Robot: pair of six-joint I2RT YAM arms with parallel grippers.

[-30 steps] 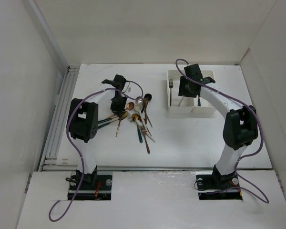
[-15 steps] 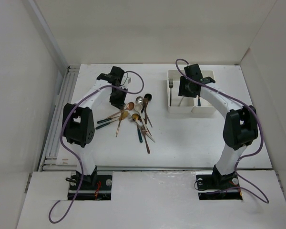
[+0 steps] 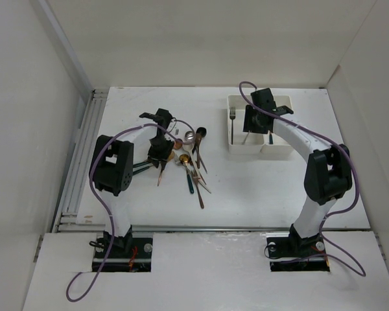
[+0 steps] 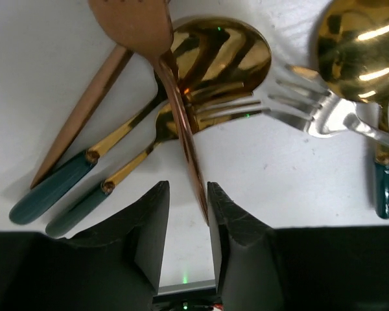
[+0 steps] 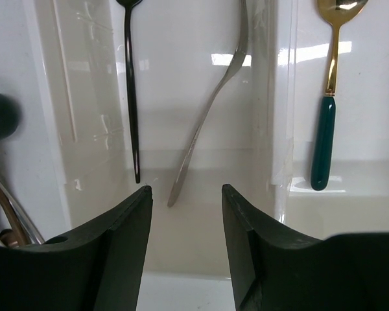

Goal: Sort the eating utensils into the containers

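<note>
Several eating utensils (image 3: 191, 162) lie in a pile at the table's left middle. My left gripper (image 3: 161, 150) is low over the pile's left side. In the left wrist view it (image 4: 188, 188) is open, and the thin end of a copper utensil (image 4: 181, 123) lies between the jaws, against the right finger (image 4: 223, 214). Gold spoons (image 4: 220, 55), a silver fork (image 4: 311, 113) and teal handles (image 4: 52, 188) lie around it. My right gripper (image 3: 254, 123) hangs open and empty (image 5: 187, 191) over the white containers (image 3: 282, 98). The left bin holds a black utensil (image 5: 131, 97) and a silver fork (image 5: 214, 97). The right bin holds a teal-handled gold spoon (image 5: 324, 139).
A metal rail (image 3: 84, 162) runs along the table's left edge. White walls close in the left, back and right sides. Purple cables loop from both arms. A utensil (image 3: 200, 194) sticks out of the pile toward the near edge.
My left gripper drew back toward the far side, then came down onto the left of the pile, closer to me than before. The right arm has not moved.
</note>
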